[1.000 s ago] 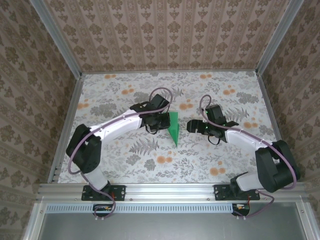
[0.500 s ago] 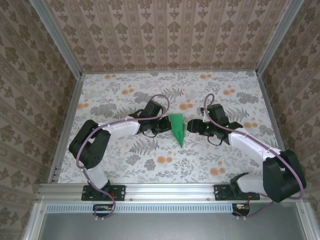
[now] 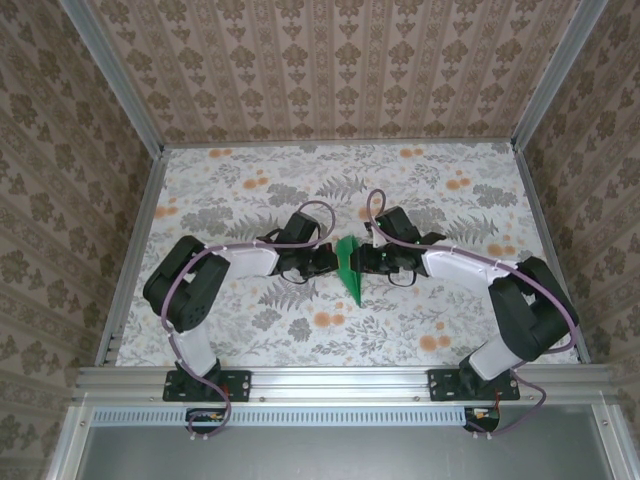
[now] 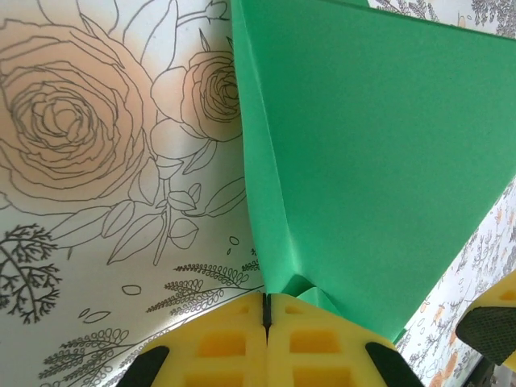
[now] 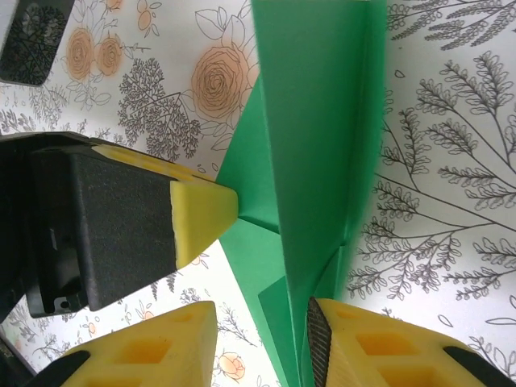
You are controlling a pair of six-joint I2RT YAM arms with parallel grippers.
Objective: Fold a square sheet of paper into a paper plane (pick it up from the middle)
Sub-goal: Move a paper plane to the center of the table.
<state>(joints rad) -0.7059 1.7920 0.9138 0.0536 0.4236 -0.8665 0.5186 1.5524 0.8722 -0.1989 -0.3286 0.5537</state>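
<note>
Top external view: left gripper point(image 3: 333, 262) fingers pinch the paper plane point(image 3: 350, 272); right gripper point(image 3: 363, 262) fingers, parted, straddle its edge.

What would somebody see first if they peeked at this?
The bright green paper plane jumps out, sitting mid-table on the flowery table. The left claw is pinched shut on its folded edge. The right claw is open, with the paper between its yellow tips.
</note>
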